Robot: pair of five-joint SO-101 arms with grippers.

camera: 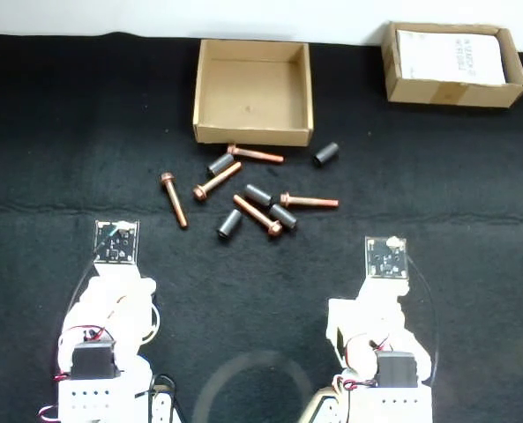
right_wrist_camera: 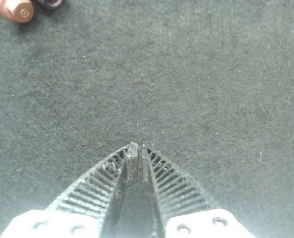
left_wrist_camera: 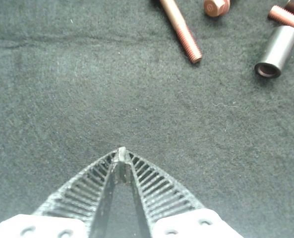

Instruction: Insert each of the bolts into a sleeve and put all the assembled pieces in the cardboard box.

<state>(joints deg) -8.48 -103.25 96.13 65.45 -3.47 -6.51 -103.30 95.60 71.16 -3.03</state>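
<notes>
Both claws are pinched shut and hold nothing. The left claw (left_wrist_camera: 121, 151) and the right claw (right_wrist_camera: 137, 148) sit low in the frame, I think ready to start. The bolts (camera: 175, 200) and sleeves (camera: 229, 223) lie loose mid-bench (camera: 49, 132) (none joined yet), just below the cardboard box (camera: 252, 135), so dropping looks easy.

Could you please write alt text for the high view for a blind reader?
Five copper-coloured metal bolts and five dark grey cylindrical sleeves lie scattered on a black cloth-covered table, near an open, empty brown cardboard box. The white left arm and right arm sit nearer the camera, apart from the parts.
</notes>
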